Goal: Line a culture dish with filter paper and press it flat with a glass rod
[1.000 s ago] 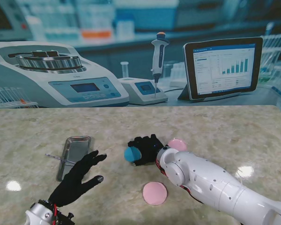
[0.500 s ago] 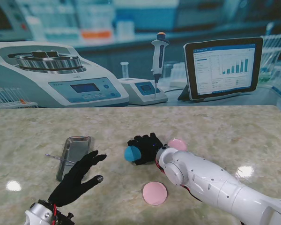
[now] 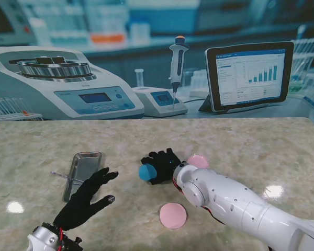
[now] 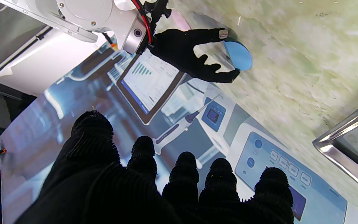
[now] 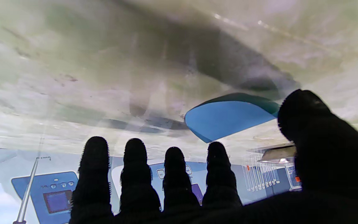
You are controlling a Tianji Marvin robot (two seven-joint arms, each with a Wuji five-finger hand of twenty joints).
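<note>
Right hand on the blue disc, left hand idle by the tray.

My right hand sits palm down at mid-table with the blue disc at its fingertip side; in the left wrist view the thumb and a finger bracket the disc, which stands tilted on edge, so I read it as pinched, though contact at the pads is not fully clear. A pink disc lies just beside that hand on its far-right side, partly hidden by the wrist; a second pink disc lies nearer to me, apart from the hand. My left hand is empty, fingers spread, hovering flat. The metal tray lies just left of its fingers, a thin glass rod crossing the tray's left rim.
</note>
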